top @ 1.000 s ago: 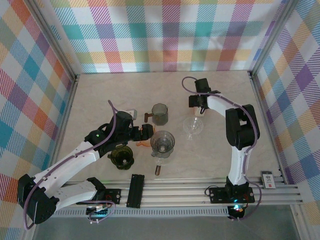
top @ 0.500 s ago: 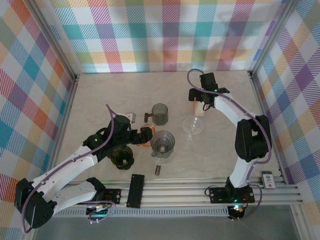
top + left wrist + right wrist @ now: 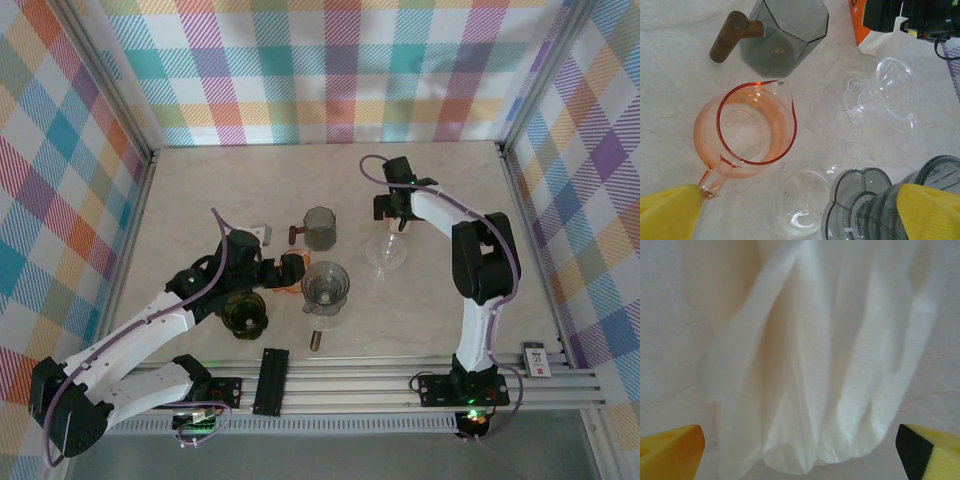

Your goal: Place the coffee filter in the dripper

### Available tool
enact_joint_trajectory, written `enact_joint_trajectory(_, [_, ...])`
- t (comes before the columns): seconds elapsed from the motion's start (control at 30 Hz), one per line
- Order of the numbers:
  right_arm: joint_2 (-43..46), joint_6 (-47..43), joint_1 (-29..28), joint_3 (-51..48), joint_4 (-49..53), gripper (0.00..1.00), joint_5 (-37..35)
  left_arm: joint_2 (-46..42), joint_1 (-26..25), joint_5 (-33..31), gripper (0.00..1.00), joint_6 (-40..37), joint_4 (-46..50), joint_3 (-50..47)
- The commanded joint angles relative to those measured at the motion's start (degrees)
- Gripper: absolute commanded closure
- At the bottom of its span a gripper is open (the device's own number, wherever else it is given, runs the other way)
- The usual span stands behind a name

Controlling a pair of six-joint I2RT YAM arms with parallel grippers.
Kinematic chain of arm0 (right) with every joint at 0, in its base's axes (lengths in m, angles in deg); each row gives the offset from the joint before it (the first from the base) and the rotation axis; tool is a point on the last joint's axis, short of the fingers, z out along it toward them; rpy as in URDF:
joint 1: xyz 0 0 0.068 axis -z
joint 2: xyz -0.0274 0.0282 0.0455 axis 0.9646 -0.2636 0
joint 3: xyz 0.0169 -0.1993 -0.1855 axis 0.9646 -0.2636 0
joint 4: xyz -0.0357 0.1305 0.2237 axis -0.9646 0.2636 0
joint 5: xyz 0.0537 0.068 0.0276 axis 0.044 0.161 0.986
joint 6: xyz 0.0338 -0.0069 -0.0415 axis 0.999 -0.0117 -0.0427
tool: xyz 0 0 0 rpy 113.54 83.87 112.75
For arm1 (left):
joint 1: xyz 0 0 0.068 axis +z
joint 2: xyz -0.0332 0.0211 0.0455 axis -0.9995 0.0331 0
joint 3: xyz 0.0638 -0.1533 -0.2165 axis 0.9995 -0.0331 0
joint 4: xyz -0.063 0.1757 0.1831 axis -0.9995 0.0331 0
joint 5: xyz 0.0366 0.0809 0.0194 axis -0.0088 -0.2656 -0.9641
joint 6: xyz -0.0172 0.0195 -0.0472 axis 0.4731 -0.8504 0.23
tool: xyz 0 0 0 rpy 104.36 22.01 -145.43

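white filter lies under our right claw, released; clear dripper at 6 o'clock; left claw released too.

Left claw, right claw (both agape)

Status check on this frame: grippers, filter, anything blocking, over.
Left gripper open, empty, above pink pitcher. Right gripper open, straddling coffee filter, not gripping. Filter not yet in clear dripper beside it. No obstacle between them.

One clear dripper, one pitcher, two grey vessels, one filter.
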Motion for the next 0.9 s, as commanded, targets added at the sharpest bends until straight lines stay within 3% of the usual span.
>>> enact_joint_trajectory(0.0, [-0.64,-1.65,0.01,0.61,1.53,0.01,-5.62,-0.01,0.69,0.70,0.00,0.32,-1.63,-0.13])
enact_joint_trajectory(0.47, [2.47,-0.68,1.08,-1.42,0.97,0.01,-6.14,0.38,0.86,1.04,0.00,0.58,-1.36,-0.01])
enact_joint_trajectory(0.87, [20.25,3.73,0.00,-11.33,-9.27,0.04,5.40,-1.19,0.91,0.94,0.00,1.30,-2.66,-1.08])
